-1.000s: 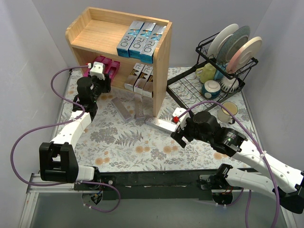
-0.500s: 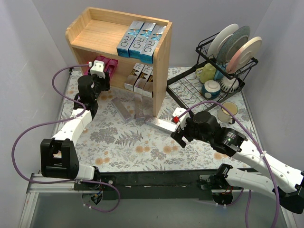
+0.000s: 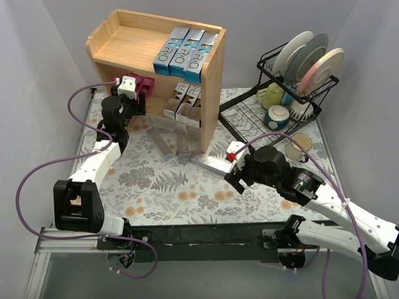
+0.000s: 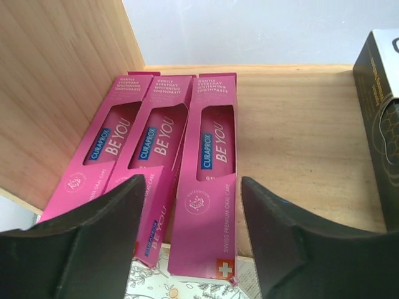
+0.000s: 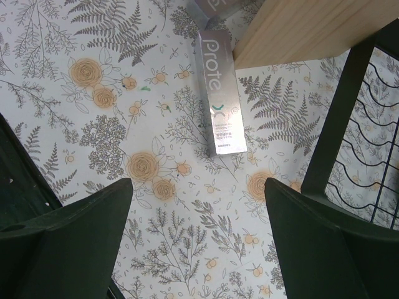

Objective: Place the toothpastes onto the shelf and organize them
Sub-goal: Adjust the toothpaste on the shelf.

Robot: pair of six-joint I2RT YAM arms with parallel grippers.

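Fern-print tabletop [image 3: 174, 187] between pale grey walls [image 3: 37, 50] — wooden shelf [image 3: 212, 93] at rear.

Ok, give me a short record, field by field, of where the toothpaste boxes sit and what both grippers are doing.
shelf: light wooden two-level unit
top level: three blue-and-silver cardboard boxes, side by side
lower level, left: three bright pink cardboard boxes, side by side
lower level, right: three silver and black-gold boxes
floral cloth: three plain silver-grey boxes, unshelved
left gripper: open, at the pink boxes' near ends
right gripper: open, over the cloth near one silver-grey box
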